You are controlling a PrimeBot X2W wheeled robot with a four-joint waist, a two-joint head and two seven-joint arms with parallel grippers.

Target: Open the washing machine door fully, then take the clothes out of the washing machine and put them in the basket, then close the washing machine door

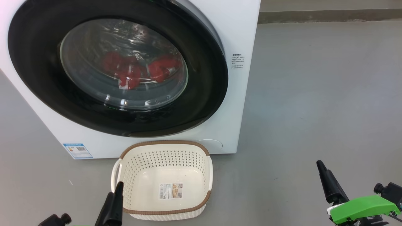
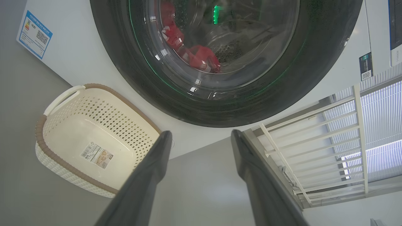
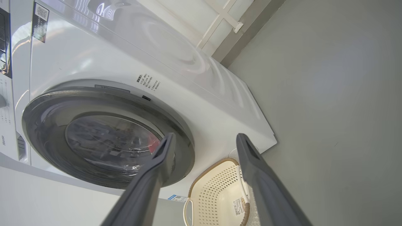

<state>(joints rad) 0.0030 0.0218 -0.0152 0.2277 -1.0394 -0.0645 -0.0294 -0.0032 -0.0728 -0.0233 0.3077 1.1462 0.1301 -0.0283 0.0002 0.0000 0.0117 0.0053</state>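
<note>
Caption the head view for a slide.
Door shut on red clothes; empty basket before washer; left gripper and right gripper open.

Ahead of the dark-fingered left gripper (image 2: 201, 133), the washing machine (image 1: 238, 47) is white, the washing machine door (image 1: 37, 78) glossy black around clear glass, the clothes (image 1: 132, 70) behind it bright red. Just beside that gripper, the basket (image 1: 163, 158) is cream-white, dotted with rows of holes, its rim brown and woven-looking. The right gripper (image 3: 204, 135) carries a vivid green cover (image 1: 361, 208) above grey floor (image 1: 314, 94).
</note>
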